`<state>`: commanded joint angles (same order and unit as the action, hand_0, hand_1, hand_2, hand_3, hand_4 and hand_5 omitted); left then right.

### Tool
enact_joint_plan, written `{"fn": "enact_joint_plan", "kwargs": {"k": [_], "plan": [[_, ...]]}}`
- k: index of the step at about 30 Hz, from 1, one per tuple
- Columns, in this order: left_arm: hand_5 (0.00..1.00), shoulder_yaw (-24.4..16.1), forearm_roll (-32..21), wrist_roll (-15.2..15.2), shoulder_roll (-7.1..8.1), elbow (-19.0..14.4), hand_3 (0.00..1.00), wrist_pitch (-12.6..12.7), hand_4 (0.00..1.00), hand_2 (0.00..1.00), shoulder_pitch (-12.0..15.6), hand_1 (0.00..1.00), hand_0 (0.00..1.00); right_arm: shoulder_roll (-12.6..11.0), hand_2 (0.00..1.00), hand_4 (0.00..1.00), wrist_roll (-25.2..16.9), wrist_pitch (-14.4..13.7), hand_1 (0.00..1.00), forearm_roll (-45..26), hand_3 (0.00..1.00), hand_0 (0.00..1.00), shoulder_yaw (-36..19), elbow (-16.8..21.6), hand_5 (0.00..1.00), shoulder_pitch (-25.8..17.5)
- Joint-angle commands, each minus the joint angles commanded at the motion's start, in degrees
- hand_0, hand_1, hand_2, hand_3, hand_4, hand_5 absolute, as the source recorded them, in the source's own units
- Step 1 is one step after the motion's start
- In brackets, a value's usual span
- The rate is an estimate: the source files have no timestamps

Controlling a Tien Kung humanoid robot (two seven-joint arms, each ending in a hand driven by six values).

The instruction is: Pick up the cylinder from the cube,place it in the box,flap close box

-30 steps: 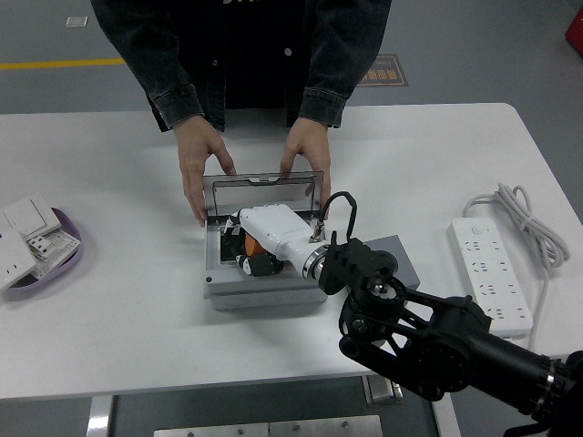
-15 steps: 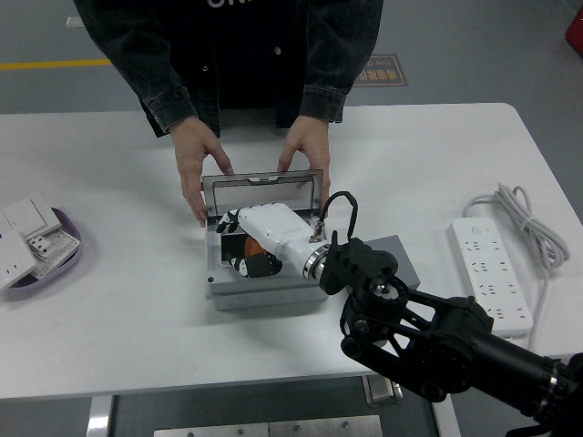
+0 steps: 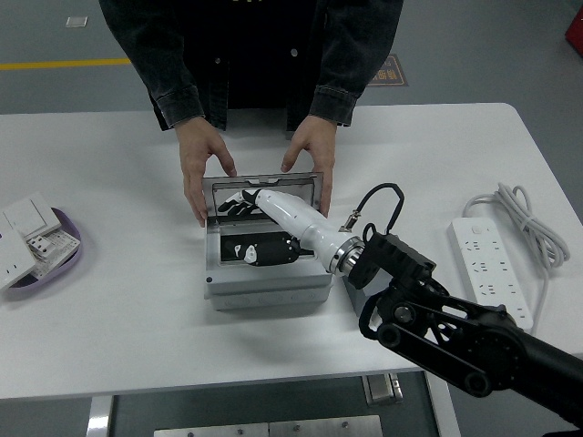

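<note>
Right hand (image 3: 239, 203) over open grey box (image 3: 264, 289), fingers spread and empty, tips near raised lid (image 3: 264, 187). Person's hands (image 3: 202, 168) steadying the box's far corners.

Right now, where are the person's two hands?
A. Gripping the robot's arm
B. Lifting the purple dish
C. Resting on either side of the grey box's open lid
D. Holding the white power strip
C: the person's hands hold the left and right edges of the upright lid of the box, while the power strip and purple dish lie untouched.
</note>
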<state>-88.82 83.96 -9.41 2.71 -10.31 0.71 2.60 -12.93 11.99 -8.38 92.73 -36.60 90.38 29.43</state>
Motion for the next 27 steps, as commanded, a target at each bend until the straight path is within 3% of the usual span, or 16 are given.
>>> {"fn": "enact_joint_plan", "kwargs": {"k": [5,10,19,23,27], "plan": [[0.163,-0.1,0.2,0.0,0.02,0.0,0.632,0.0,0.65,0.606,0.0,0.613,0.588,-2.5,0.677,0.711,1.0,0.5,0.652,-4.8,0.691,0.776,-2.2,5.5,0.21,2.9],[0.164,-0.3,0.4,0.0,0.02,0.0,0.631,0.0,0.649,0.605,0.0,0.613,0.588,-3.2,0.674,0.713,2.4,1.3,0.648,-1.6,0.691,0.759,-2.9,6.2,0.215,6.5],[0.163,-0.2,0.6,-0.1,0.24,0.0,0.632,-0.1,0.65,0.605,-0.3,0.613,0.588,-1.5,0.677,0.712,1.2,1.2,0.65,0.0,0.69,0.765,-0.2,-4.5,0.222,12.7],[0.162,-0.3,0.6,-0.1,0.22,0.0,0.632,-0.1,0.65,0.605,-0.3,0.613,0.588,-2.1,0.677,0.713,0.9,1.1,0.648,-0.6,0.69,0.753,1.5,-9.2,0.23,12.7],[0.162,-0.3,0.8,-0.1,0.16,0.0,0.632,-0.1,0.65,0.605,-0.2,0.613,0.588,-3.2,0.671,0.713,0.9,1.2,0.647,-0.8,0.689,0.756,2.9,-10.1,0.228,11.8]]}}
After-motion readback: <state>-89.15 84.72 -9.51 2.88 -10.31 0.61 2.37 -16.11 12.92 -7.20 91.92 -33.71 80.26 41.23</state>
